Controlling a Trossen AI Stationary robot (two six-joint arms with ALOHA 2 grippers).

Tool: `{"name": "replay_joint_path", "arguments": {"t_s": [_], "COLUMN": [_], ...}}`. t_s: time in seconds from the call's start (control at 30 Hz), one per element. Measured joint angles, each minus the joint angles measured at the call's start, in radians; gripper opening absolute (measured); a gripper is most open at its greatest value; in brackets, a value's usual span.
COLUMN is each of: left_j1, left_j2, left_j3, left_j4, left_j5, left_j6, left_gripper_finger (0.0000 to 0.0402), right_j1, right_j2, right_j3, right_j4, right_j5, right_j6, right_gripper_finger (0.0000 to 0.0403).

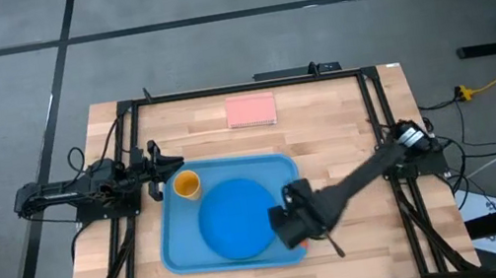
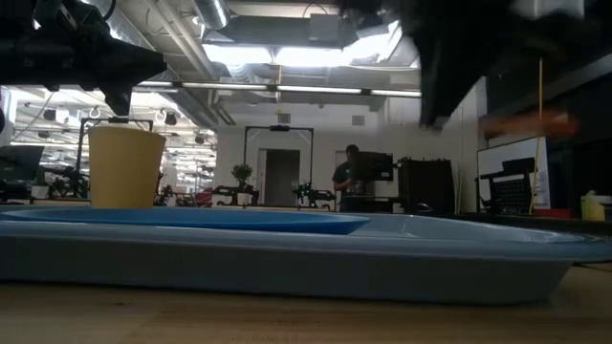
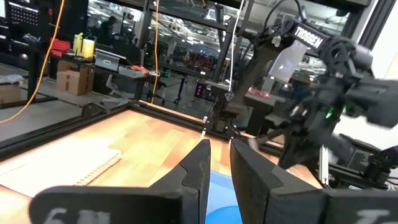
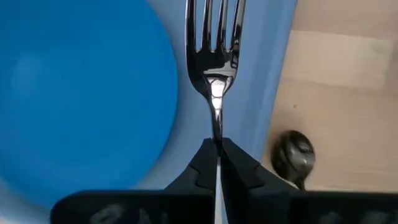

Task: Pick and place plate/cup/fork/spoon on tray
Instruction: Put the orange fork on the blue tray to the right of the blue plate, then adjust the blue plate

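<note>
The light-blue tray lies mid-table. The dark blue plate rests flat in it, and the yellow cup stands upright in its far left corner. My right gripper hovers over the tray's right part, shut on the fork. The fork's blurred orange handle shows in the low view. The dark spoon lies on the wood just right of the tray. My left gripper waits at the tray's left edge, empty, its fingers a narrow gap apart. My right gripper pinches the fork's thin metal neck, just behind the tines, between its two fingertips. The fingers point down from above, and the tines stick out beyond them. The fork is lifted clear, over the strip of tray between the plate and the rim.
A pink pad lies at the table's far edge. A black frame runs along the table's left, right and far sides. Bare wood lies near and right of the tray. A person stands far back in the room.
</note>
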Motion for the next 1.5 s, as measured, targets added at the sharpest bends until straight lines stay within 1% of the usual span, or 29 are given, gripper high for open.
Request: {"name": "replay_joint_path", "arguments": {"t_s": [0.1, 0.27, 0.37, 0.47, 0.63, 0.87, 1.13, 1.5], "left_j1": [0.000, 0.000, 0.000, 0.000, 0.000, 0.000, 0.000, 0.000], "left_j2": [0.000, 0.000, 0.000, 0.000, 0.000, 0.000, 0.000, 0.000], "left_j3": [0.000, 0.000, 0.000, 0.000, 0.000, 0.000, 0.000, 0.000], "left_j4": [0.000, 0.000, 0.000, 0.000, 0.000, 0.000, 0.000, 0.000], "left_j5": [0.000, 0.000, 0.000, 0.000, 0.000, 0.000, 0.000, 0.000], "left_j6": [0.000, 0.000, 0.000, 0.000, 0.000, 0.000, 0.000, 0.000], "left_gripper_finger": [0.0055, 0.0055, 0.0055, 0.0055, 0.0055, 0.0055, 0.0055, 0.0055], "right_j1": [-0.043, -0.064, -0.076, -0.087, -0.096, -0.095, -0.095, -0.095], "right_j2": [0.039, 0.075, 0.114, 0.147, 0.160, 0.164, 0.197, 0.192], "right_j3": [-0.002, -0.002, -0.002, -0.002, -0.002, -0.002, -0.005, -0.005], "right_j4": [0.017, 0.035, 0.051, 0.065, 0.059, 0.047, 0.045, 0.033], "right_j5": [-0.041, -0.015, -0.059, -0.070, -0.071, -0.066, -0.070, -0.070], "right_j6": [-0.002, 0.069, 0.076, 0.075, 0.051, 0.073, 0.048, 0.048], "right_gripper_finger": [0.0006, 0.0006, 0.0007, 0.0007, 0.0007, 0.0009, 0.0054, 0.0061]}}
